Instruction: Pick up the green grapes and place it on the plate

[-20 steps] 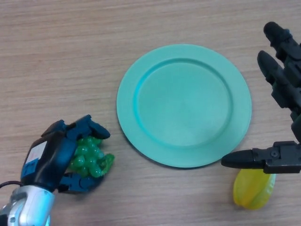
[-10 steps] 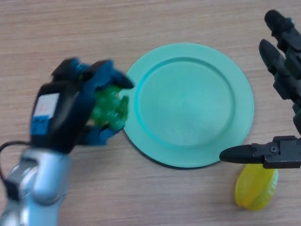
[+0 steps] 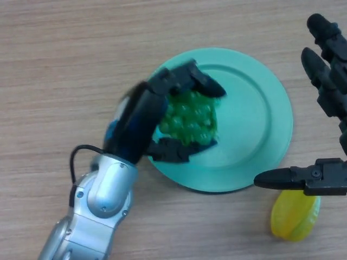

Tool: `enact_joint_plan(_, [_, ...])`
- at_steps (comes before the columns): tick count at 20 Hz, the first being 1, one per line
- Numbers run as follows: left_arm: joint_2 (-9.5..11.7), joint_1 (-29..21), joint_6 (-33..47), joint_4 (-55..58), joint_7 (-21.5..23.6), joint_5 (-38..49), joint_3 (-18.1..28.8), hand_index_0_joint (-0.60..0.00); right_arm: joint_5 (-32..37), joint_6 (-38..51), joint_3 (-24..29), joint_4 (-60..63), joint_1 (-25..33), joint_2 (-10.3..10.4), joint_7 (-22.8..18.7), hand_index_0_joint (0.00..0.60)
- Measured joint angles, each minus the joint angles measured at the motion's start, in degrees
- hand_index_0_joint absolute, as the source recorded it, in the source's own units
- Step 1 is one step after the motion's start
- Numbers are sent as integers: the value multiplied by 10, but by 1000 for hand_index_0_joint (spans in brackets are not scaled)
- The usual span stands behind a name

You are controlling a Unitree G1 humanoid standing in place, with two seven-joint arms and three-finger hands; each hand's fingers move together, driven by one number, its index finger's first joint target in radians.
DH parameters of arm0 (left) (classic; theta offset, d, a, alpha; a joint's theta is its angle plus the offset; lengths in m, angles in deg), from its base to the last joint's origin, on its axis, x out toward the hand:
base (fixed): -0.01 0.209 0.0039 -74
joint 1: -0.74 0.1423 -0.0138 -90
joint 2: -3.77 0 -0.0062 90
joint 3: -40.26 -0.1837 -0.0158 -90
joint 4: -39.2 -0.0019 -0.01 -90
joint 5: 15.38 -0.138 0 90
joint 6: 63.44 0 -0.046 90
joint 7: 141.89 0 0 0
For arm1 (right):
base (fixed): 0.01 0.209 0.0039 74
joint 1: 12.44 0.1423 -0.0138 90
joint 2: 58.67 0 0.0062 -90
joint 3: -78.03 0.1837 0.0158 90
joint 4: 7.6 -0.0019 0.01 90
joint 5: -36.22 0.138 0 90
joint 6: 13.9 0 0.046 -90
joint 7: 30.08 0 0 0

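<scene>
A bunch of green grapes (image 3: 191, 119) sits in my left hand (image 3: 142, 120), whose fingers and thumb curl round it from above and below. Hand and grapes are over the left half of the green plate (image 3: 255, 119); whether the bunch touches the plate surface I cannot tell. At the right edge my right hand (image 3: 325, 108) stays idle with straight fingers, its thumb reaching left near the plate's lower right rim.
A yellow starfruit-like piece (image 3: 294, 215) lies on the wooden table (image 3: 65, 65) under my right thumb, just off the plate's lower right rim.
My left hand rose from the lower left of the table and carried the grapes rightward over the plate. The right hand barely moved.
</scene>
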Motion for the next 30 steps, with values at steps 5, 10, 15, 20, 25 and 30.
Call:
enact_joint_plan(5, [0, 18, -7, -10, 11, -21, 7, 0, 0, 9, 6, 18, -11, 0, 0, 0])
enact_joint_plan(10, [0, 24, -7, -9, 9, -36, 13, 0, 0, 31, 10, 43, -6, 0, 0, 0])
enact_joint_plan(15, [-2, 65, 1, 32, -16, -67, 70, 0, -18, 38, 3, 64, 3, 0, 1, 0])
enact_joint_plan(20, [8, 82, 10, 73, -77, 91, 169, 0, -21, 42, -7, 80, 2, 0, 21, 0])
enact_joint_plan(25, [28, 107, -16, 109, -87, 183, 236, 0, -21, 57, -13, 99, 5, 0, 20, 0])
enact_joint_plan(30, [30, 133, -26, 113, -104, 183, 236, 0, -21, 60, -16, 118, 35, 1, -27, 0])
